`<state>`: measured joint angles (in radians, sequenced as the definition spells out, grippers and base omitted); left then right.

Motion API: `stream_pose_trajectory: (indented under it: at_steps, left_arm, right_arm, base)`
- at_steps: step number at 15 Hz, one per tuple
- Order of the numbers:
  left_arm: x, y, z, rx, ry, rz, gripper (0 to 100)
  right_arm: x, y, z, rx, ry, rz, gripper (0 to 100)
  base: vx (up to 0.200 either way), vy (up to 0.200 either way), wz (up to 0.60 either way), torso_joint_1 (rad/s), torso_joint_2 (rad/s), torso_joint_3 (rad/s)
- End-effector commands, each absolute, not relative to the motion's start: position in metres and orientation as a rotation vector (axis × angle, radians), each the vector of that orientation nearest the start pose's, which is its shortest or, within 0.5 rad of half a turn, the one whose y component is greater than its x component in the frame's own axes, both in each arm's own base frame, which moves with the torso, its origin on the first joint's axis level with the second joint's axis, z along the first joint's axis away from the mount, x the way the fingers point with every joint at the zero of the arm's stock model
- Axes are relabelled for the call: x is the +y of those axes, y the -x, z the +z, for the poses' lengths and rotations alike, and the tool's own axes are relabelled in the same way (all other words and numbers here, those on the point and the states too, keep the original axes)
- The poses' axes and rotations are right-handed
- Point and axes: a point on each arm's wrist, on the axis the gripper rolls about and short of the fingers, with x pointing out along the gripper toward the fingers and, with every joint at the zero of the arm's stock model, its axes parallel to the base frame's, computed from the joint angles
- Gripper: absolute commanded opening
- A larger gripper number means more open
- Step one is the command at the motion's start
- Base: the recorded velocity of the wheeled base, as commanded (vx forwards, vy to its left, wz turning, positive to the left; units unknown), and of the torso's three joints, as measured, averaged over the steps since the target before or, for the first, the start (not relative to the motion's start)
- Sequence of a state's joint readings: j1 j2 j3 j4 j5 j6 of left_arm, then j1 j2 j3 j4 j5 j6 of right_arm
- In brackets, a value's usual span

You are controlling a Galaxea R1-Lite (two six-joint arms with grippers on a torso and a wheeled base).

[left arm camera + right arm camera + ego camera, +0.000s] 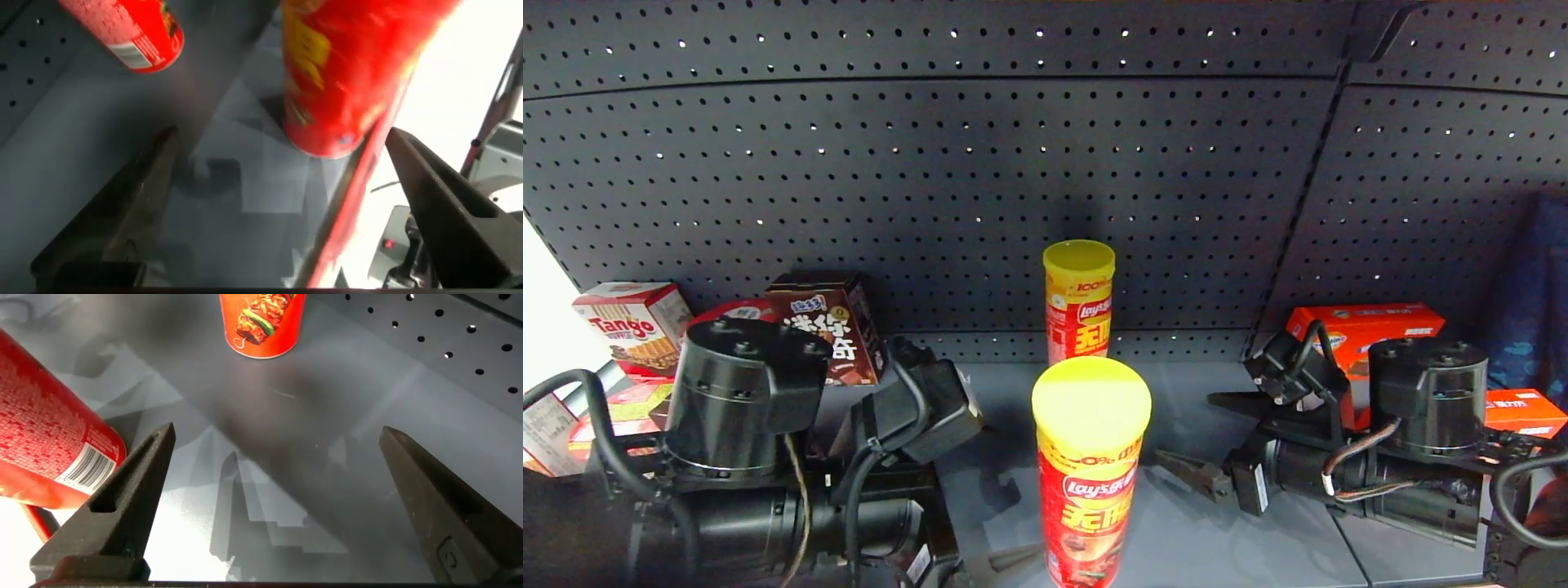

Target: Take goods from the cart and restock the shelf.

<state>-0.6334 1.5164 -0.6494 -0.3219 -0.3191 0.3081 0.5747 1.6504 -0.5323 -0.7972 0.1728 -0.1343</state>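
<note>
Two red chip cans with yellow lids stand upright on the grey shelf (pixel 1217 539). The back can (pixel 1079 301) is near the pegboard, and the front can (pixel 1089 469) is near the shelf's front edge. My left gripper (pixel 294 180) is open low on the shelf. The front can (pixel 343 73) stands just beyond its fingertips and the back can (pixel 122 33) farther off. My right gripper (pixel 1184 425) is open on the right of the front can, apart from it. The right wrist view has the front can (pixel 41 433) to one side and the back can (pixel 261 322) ahead.
A wafer box (pixel 629 327) and a brown chocolate box (pixel 829 327) stand at the shelf's left. Orange boxes (pixel 1364 327) lie at the right behind my right arm. The black pegboard (pixel 1013 163) closes the back. Bare shelf lies between the cans and the right gripper.
</note>
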Motion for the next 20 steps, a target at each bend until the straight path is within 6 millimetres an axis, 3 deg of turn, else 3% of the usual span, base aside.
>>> stream_pose_trajectory:
  at_steps: [1,10,18,20]
  left_arm:
    - [-0.156,-0.201,0.156,0.439,-0.369,-1.011,100]
    - [-0.161,-0.213,0.153,0.453,-0.375,-0.980,100]
    - [-0.153,-0.207,0.141,0.485,-0.419,-0.987,100]
    - [-0.147,-0.203,0.147,0.464,-0.411,-0.973,100]
  right_arm:
    - [0.147,-0.220,0.143,0.271,0.193,0.763,100]
    - [0.147,-0.219,0.142,0.276,0.194,0.763,100]
    - [0.146,-0.218,0.142,0.273,0.193,0.763,100]
    - [0.145,-0.216,0.143,0.272,0.192,0.763,100]
  base:
    - [0.000,0.000,0.00,0.000,0.00,0.000]
    - [0.000,0.000,0.00,0.000,0.00,0.000]
    - [0.000,0.000,0.00,0.000,0.00,0.000]
    - [0.000,0.000,0.00,0.000,0.00,0.000]
